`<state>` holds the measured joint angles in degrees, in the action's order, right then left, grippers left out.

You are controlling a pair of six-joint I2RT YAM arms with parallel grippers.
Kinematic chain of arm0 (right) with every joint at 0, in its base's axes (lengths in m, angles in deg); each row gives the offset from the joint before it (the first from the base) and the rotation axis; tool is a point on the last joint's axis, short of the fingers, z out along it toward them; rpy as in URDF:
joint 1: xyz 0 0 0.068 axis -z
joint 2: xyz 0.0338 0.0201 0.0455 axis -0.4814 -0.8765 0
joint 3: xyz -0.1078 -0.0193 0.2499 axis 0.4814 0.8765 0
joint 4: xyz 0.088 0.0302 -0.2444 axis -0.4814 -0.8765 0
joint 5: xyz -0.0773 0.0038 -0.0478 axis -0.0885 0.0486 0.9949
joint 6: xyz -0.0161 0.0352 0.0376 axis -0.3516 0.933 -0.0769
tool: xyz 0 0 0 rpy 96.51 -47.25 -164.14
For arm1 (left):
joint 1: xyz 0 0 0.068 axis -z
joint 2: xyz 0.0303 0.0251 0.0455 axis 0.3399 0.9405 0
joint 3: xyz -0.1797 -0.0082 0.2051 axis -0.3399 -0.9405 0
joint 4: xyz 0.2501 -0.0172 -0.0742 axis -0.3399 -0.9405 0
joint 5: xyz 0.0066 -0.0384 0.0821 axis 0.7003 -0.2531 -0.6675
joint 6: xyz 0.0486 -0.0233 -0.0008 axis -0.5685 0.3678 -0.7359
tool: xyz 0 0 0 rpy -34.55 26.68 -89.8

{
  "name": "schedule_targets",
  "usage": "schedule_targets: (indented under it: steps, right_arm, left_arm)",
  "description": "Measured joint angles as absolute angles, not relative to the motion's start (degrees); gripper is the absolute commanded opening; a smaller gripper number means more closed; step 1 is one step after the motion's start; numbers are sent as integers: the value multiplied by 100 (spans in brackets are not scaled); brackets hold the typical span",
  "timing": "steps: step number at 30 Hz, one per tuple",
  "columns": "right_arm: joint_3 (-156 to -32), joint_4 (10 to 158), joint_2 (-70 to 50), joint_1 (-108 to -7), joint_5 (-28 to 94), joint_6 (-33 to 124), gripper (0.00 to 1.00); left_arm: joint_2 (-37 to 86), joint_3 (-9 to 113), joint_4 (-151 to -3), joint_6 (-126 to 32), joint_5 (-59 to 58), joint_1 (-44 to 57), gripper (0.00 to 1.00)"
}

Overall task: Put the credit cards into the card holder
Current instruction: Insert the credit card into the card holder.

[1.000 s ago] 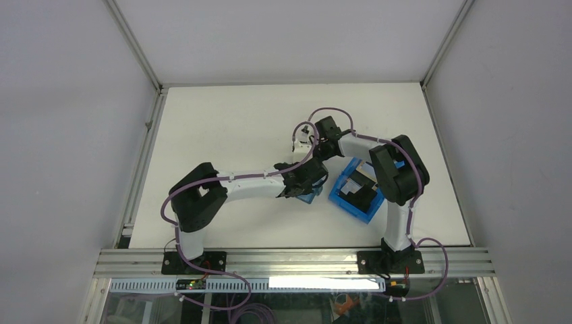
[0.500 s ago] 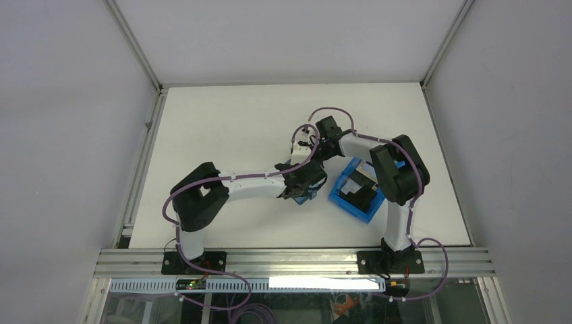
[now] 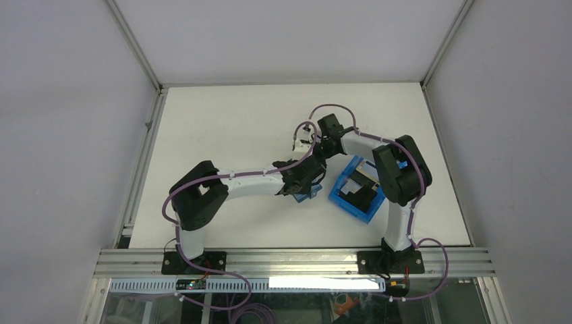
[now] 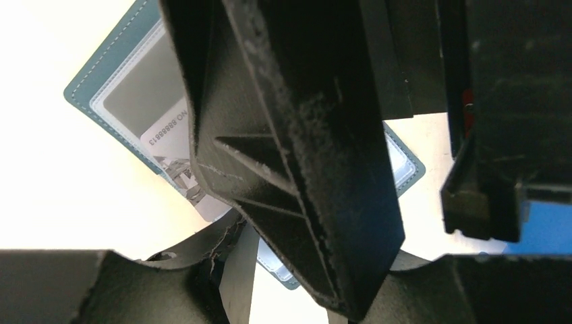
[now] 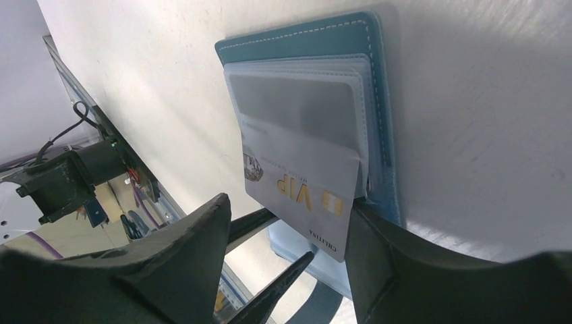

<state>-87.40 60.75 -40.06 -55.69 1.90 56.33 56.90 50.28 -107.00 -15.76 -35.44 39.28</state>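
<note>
Straddling the VIP card (image 5: 303,182) with right claw (image 5: 291,210) spread, card holder (image 5: 303,44) just ahead; left claw (image 4: 310,270) parted over it too.

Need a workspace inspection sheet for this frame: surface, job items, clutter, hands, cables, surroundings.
surface: white table, no marks seen.
job's things: card holder lies open on the table; a pale VIP card sits partly in its clear pocket, end sticking out; more cards, dark and pale, lie in the blue bin.
clutter: nothing seen.
hands: right hand jaws apart, one either side of the VIP card's exposed end; left hand over the card holder, jaws apart, nothing seen held.
cables: purple cables run along both arms; no snag seen.
surroundings: pale walls, metal rail at near edge.
</note>
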Motion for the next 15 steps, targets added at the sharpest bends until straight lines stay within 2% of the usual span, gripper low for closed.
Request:
schedule_targets:
  steps: [5,11,15]
  right_arm:
    - [-8830,5953,-4004,-5563,311,5515,64]
    - [-8907,5771,-3954,-5563,636,5496,62]
    - [-8907,5647,-3833,-5554,1054,5463,58]
  left_arm:
    - [5596,4814,-10254,-1751,-3253,3841,37]
    - [5421,4453,-9638,-1882,-2840,3727,31]
    - [5378,4278,-9288,-1873,-2621,3681,30]
